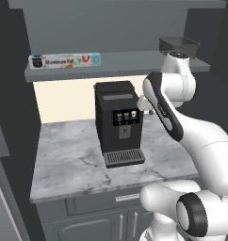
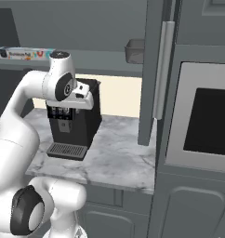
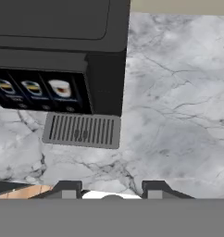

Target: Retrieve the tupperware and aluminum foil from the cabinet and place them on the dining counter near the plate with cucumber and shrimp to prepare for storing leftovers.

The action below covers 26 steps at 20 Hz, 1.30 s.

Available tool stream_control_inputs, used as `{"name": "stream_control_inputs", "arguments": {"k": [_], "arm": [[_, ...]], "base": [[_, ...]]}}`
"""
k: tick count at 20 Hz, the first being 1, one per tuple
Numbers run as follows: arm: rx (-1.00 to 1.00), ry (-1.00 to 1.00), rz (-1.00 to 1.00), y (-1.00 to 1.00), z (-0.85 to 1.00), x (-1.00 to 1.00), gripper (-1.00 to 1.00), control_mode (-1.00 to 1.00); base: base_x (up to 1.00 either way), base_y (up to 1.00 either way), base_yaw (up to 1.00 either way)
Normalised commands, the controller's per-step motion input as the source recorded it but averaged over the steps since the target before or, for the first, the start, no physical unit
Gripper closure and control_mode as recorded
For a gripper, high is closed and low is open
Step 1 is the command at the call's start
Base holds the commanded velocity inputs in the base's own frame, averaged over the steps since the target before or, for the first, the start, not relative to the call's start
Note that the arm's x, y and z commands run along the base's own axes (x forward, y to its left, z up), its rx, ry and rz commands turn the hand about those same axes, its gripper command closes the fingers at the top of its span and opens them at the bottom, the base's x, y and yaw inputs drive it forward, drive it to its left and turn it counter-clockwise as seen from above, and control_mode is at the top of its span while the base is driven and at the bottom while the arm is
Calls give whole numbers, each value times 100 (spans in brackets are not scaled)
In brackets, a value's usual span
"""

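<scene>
In the left base view, the foil (image 1: 65,60) lies lengthwise on the cabinet (image 1: 111,66) shelf, upper left. The tub (image 1: 179,46) sits at upper right, just behind my raised elbow. I judge both still wait to be fetched.

In the right base view, the foil (image 2: 26,53) is top left and the tub (image 2: 134,50) top centre.

In the hand view, my end effector (image 3: 109,190) at the bottom is partly open, holding nothing, looking down on the coffee machine (image 3: 58,51) and the marble desk (image 3: 178,106).
</scene>
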Motion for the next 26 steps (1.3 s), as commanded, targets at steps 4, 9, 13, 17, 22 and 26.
{"name": "stream_control_inputs", "arguments": {"k": [4,9,13,17,22,26], "arm": [[0,-1,-7,18,5,-1,-100,-100],[4,-12,-27,35,27,-6,-100,-100],[15,0,-40,40,17,-7,-100,-100],[28,13,-43,41,20,-12,-100,-100],[38,22,-45,40,21,0,-100,-100],[39,11,-43,47,4,0,-100,-100]], "base": [[0,0,0],[0,0,0],[0,0,0],[0,0,0],[0,0,0],[0,0,0]]}}
